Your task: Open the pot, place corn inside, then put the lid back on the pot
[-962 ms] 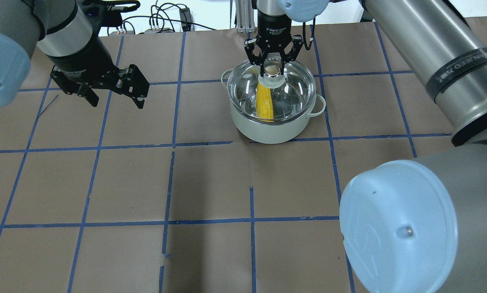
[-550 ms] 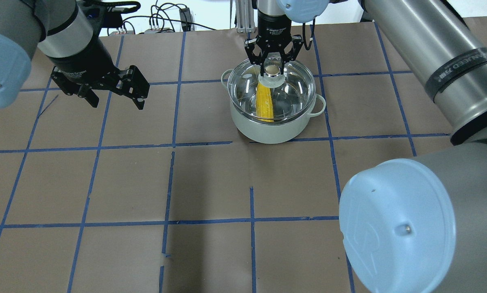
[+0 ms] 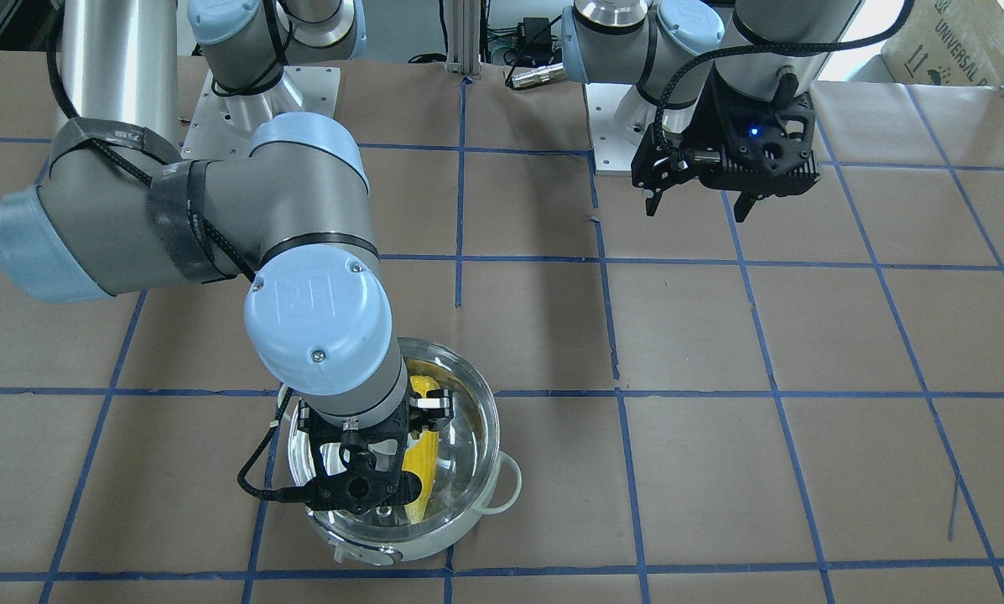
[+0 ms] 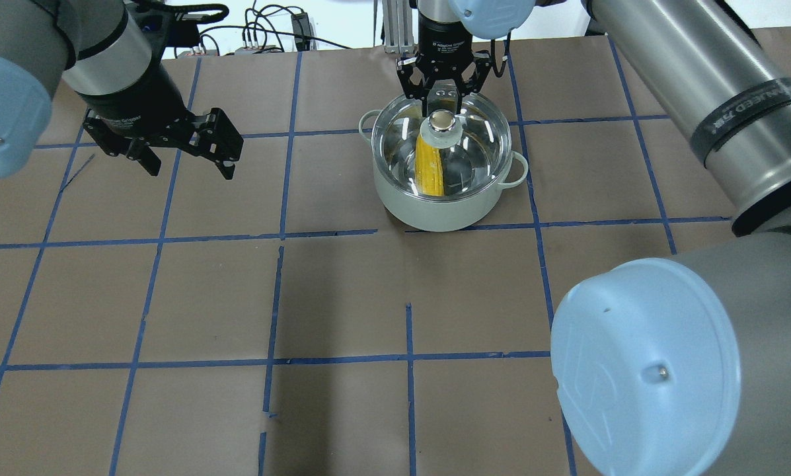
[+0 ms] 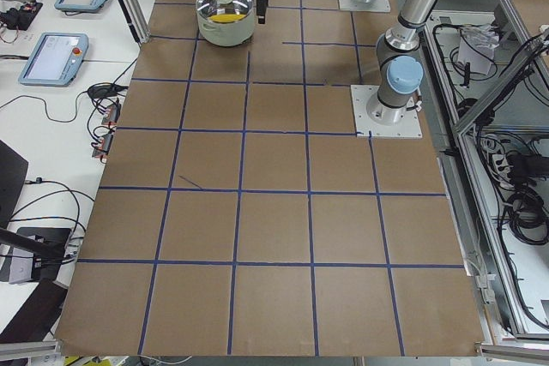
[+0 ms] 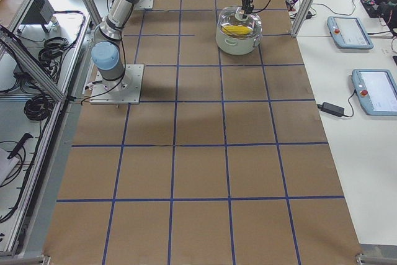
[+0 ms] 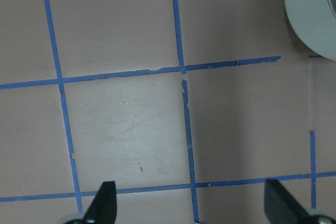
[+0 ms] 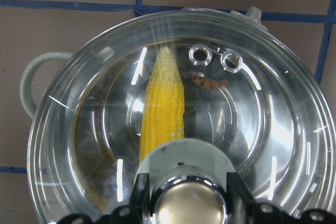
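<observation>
The white pot (image 4: pixel 445 208) stands at the table's far middle. The clear glass lid (image 4: pixel 481 139) sits on it, and its silver-and-gold knob (image 4: pixel 442 122) is free. The yellow corn (image 4: pixel 429 168) lies inside under the glass; it also shows in the right wrist view (image 8: pixel 163 114). My right gripper (image 4: pixel 443 98) hangs open just above the knob, its fingers (image 8: pixel 139 195) on either side without touching it. My left gripper (image 4: pixel 187 155) is open and empty, hovering over the table well to the left of the pot.
The table is brown paper with a blue tape grid. Cables and a metal post (image 4: pixel 395 26) lie beyond the far edge behind the pot. The pot's side (image 7: pixel 315 9) shows in the left wrist view's top right corner.
My right gripper has let go of the lid's knob, leaving the lid on the pot. The left arm has barely moved.
</observation>
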{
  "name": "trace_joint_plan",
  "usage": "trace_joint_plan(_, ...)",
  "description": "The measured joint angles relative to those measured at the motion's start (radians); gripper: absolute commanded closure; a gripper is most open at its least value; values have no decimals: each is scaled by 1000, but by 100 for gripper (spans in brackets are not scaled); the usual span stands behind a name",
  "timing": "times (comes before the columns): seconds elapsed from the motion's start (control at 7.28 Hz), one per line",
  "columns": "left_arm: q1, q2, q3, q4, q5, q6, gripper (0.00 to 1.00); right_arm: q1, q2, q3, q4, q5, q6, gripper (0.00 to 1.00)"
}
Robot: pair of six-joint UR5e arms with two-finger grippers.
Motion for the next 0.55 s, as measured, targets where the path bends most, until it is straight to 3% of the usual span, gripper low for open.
trace_joint_plan(0.55, 0, 1, 0, 0, -1, 0, 0, -11, -36, -6, 10, -10, -1, 0)
